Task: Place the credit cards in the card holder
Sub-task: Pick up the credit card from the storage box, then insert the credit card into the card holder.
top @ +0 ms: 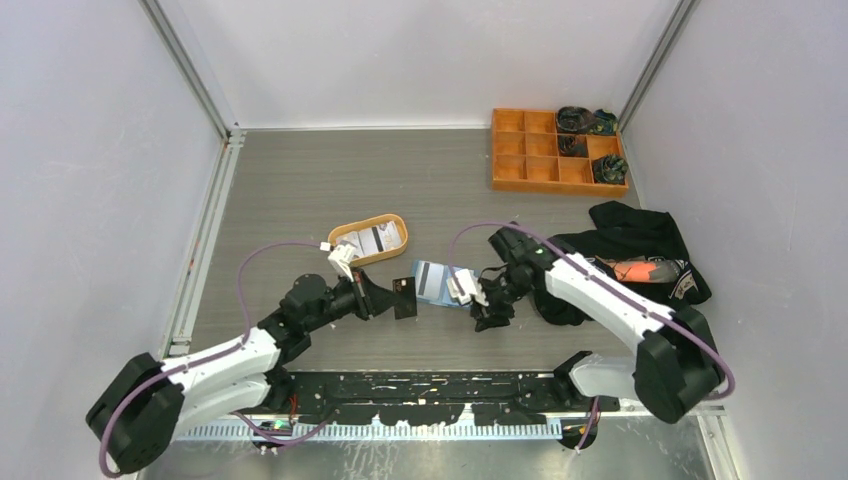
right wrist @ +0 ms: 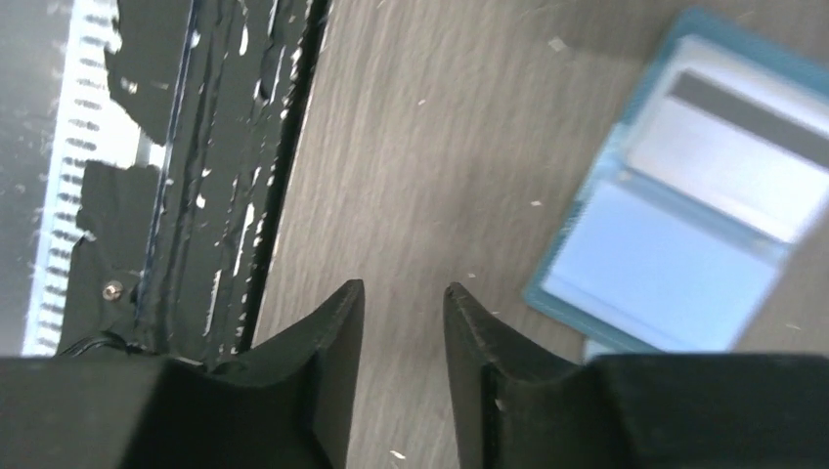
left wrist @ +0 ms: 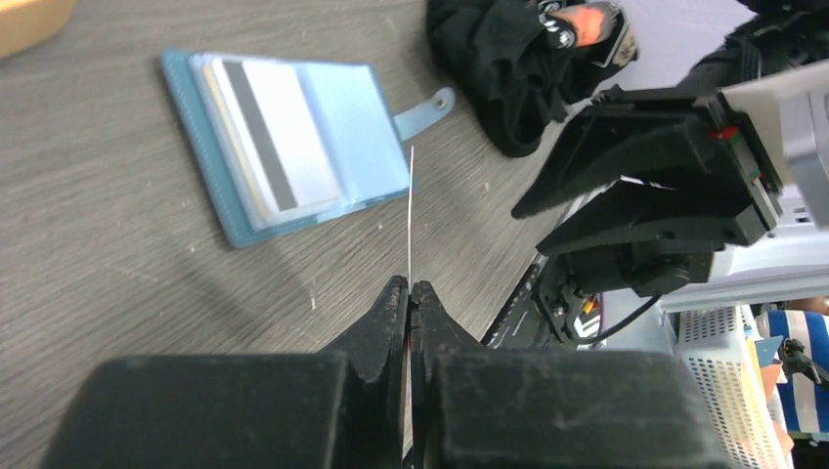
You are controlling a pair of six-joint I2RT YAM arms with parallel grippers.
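Observation:
The blue card holder [top: 432, 280] lies open on the table between my two grippers, a white credit card with a dark stripe [left wrist: 269, 137] showing in its clear pocket. My left gripper [top: 393, 298] is shut on another credit card [left wrist: 411, 210], held flat just left of the holder; it looks dark from above [top: 404, 297]. In the left wrist view the card holder [left wrist: 293, 147] is ahead and to the left of the left gripper [left wrist: 410, 288]. My right gripper [right wrist: 404, 290] hangs open over bare table with nothing between its fingers, the card holder [right wrist: 684, 244] to its left.
An orange oval tray [top: 392, 222] with more cards stands behind the left gripper. An orange compartment box [top: 520, 150] sits at the back right. A black cloth heap [top: 640, 235] lies right of the right arm. The dark base rail [right wrist: 225, 176] runs along the near edge.

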